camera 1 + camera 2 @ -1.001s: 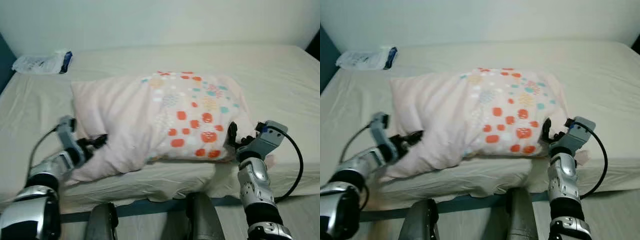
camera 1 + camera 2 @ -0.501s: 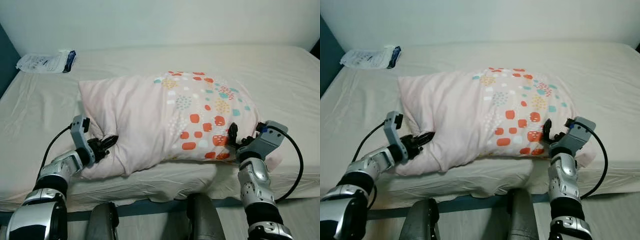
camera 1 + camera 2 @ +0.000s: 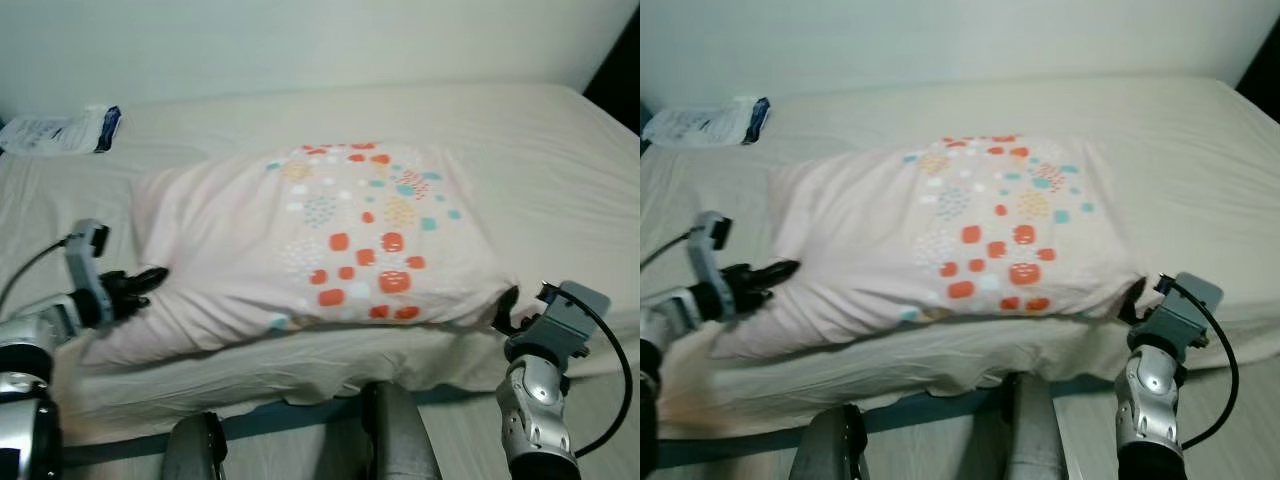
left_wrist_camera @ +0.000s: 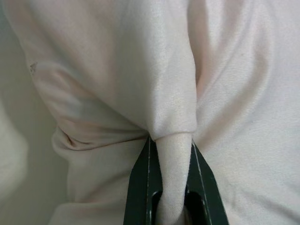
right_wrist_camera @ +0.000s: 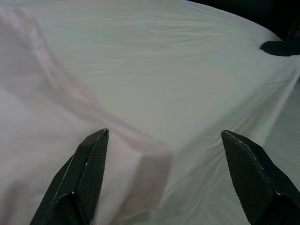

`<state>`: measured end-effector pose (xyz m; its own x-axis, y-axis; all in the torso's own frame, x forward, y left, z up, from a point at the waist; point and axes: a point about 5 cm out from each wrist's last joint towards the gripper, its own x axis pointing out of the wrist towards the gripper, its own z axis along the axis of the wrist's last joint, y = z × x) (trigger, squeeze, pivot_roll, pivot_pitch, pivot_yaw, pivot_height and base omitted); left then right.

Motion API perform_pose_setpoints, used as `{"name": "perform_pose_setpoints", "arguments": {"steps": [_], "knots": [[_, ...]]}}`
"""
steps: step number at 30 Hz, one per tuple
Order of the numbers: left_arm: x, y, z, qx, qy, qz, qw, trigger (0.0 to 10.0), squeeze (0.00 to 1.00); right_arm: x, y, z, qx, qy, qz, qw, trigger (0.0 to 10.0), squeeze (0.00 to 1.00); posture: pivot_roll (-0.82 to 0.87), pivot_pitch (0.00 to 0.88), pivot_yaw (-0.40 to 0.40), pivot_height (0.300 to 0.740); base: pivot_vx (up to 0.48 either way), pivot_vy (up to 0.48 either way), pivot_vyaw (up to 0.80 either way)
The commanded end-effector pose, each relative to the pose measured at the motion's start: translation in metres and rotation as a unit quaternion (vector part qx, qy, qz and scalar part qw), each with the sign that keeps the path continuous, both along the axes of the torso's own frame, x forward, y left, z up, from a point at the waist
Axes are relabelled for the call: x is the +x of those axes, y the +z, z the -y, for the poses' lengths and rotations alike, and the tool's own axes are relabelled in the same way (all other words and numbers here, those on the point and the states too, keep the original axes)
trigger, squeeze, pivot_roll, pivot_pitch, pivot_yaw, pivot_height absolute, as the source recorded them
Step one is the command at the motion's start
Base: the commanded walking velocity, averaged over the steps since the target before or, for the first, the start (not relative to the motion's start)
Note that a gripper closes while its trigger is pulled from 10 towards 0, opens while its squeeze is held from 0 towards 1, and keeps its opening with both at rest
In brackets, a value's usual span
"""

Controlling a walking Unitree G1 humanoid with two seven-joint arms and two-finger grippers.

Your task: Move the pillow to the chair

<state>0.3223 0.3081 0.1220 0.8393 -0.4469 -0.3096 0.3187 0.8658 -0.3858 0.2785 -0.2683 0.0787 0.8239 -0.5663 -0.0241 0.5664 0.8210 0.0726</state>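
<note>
Soft, even indoor light, moderately bright; no glare. Slight motion blur across both eye views, edges smeared. Dark patch at upper right corner. Faint shadow under pillow [image 3: 330,250] at lower frame. Left wrist view sharp, close; right wrist view dimmer, greyish.

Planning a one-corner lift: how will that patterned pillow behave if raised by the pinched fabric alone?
Probably floppy: the pillow creases and bunches where the left gripper pinches its case. It looks bulky but light, so the free end near the open right gripper would likely sag and drag over the bed.
</note>
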Motion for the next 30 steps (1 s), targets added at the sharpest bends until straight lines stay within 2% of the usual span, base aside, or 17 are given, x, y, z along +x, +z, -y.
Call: {"name": "perform_pose_setpoints", "arguments": {"steps": [1,4,5,9,15,16,17,19,20,24,26,28,30], "knots": [[-0.012,-0.012,-0.01,0.012,0.013,-0.033,0.999,0.0,0.0,-0.001,-0.005,-0.002,0.014,-0.008,-0.009,1.0,10.0,0.0,0.0,0.132,-0.041,0.557,0.0,0.0,0.0],[-0.012,-0.014,-0.009,0.011,0.013,-0.034,0.999,0.0,0.0,-0.001,-0.008,0.0,0.025,-0.013,-0.016,0.999,10.0,0.0,0.0,0.13,-0.038,0.557,0.0,0.0,0.0],[-0.013,-0.018,-0.007,0.009,0.013,-0.036,0.999,0.0,0.0,-0.001,-0.012,0.001,0.049,-0.02,-0.016,0.998,10.0,0.0,0.0,0.13,-0.037,0.557,0.0,0.0,0.0],[-0.013,-0.019,-0.004,0.001,0.01,-0.035,0.999,0.0,0.0,0.001,-0.011,0.002,0.091,-0.023,0.006,0.996,10.0,0.0,0.0,0.132,-0.032,0.557,0.0,0.0,0.0],[-0.011,-0.017,-0.004,-0.002,0.012,-0.032,0.999,0.0,0.0,0.004,-0.011,0.003,0.124,-0.022,0.023,0.992,10.0,0.0,0.0,0.136,-0.025,0.557,0.0,0.0,0.0],[-0.01,-0.016,-0.004,-0.002,0.017,-0.029,0.999,0.0,0.0,0.007,-0.013,0.001,0.147,-0.007,0.027,0.989,10.0,0.0,0.0,0.139,-0.022,0.557,0.0,0.0,0.0],[-0.008,-0.013,-0.005,-0.007,0.026,-0.018,0.999,0.0,0.0,0.017,-0.015,-0.006,0.194,0.029,0.038,0.98,10.0,0.0,0.0,0.142,-0.021,0.557,0.0,0.0,0.0],[-0.007,-0.012,-0.005,-0.01,0.029,-0.015,0.999,0.0,0.0,0.02,-0.015,-0.008,0.208,0.04,0.042,0.976,10.0,0.0,0.0,0.142,-0.021,0.557,0.0,0.0,0.0],[-0.007,-0.011,-0.005,-0.013,0.03,-0.013,0.999,0.0,0.0,0.025,-0.014,-0.013,0.228,0.063,0.047,0.97,10.0,0.0,0.0,0.145,-0.022,0.557,0.0,0.0,0.0],[-0.007,-0.012,-0.004,-0.015,0.03,-0.012,0.999,0.0,0.0,0.032,-0.013,-0.021,0.244,0.101,0.046,0.963,10.0,0.0,0.0,0.148,-0.022,0.557,0.0,0.0,0.0],[-0.007,-0.013,-0.003,-0.016,0.029,-0.012,0.999,0.0,0.0,0.041,-0.013,-0.03,0.238,0.144,0.03,0.96,10.0,0.0,0.0,0.153,-0.023,0.557,0.0,0.0,0.0],[-0.007,-0.013,-0.003,-0.016,0.029,-0.012,0.999,0.0,0.0,0.041,-0.013,-0.03,0.238,0.144,0.03,0.96,10.0,0.0,0.0,0.153,-0.023,0.557,0.0,0.0,0.0],[-0.007,-0.015,-0.002,-0.016,0.029,-0.012,0.999,0.0,0.0,0.048,-0.014,-0.041,0.24,0.193,0.007,0.951,10.0,0.0,0.0,0.154,-0.024,0.557,0.0,0.0,0.0]]}}
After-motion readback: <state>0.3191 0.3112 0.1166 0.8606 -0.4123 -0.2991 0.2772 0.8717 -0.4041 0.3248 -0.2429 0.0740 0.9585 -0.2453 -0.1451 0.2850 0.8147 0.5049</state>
